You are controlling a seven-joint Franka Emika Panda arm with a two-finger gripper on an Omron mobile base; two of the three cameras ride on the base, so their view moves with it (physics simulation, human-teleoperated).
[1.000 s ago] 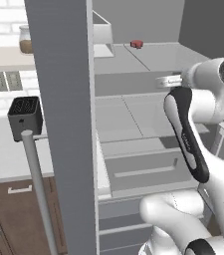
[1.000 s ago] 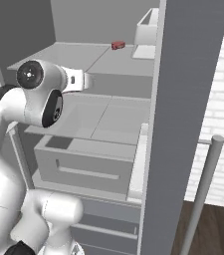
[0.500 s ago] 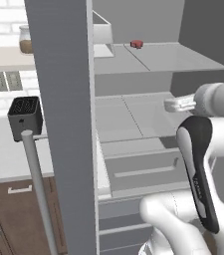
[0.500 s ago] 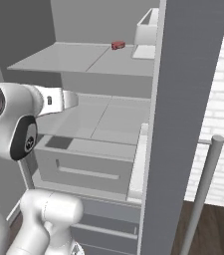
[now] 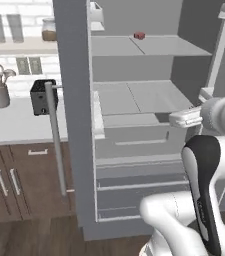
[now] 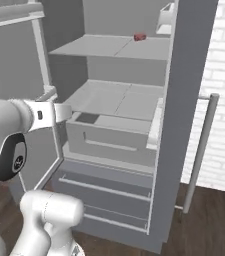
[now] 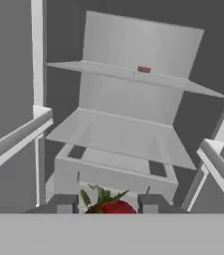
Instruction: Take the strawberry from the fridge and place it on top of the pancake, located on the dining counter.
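Nearest, the gripper (image 7: 107, 207) is closed most of the way on the strawberry (image 7: 114, 206): in the hand view we see the red fruit with its green leaves sitting between the two dark finger tips, so the task's thing is in the grip and outside the fridge (image 5: 74, 100). The bottom of the fruit is cut off, so we can't tell how deep it sits between the pads, probably shallow. Past it, the fridge stands open with the door rails (image 7: 14, 139) flanking the hand on both sides. Then comes the drawer (image 7: 113, 177), the middle shelf (image 7: 118, 139), and the upper shelf (image 7: 108, 72), which carries a small dark red item (image 7: 143, 69) near the back; we read that as a different object, not the target. We judge the step in hand to be the carry to the pancake on the dining counter. To do it well, hold the squeeze constant on such a tiny fruit, back straight out between the doors before turning, swing slowly so it doesn't slip, keep the hand level, and release low over the pancake top.
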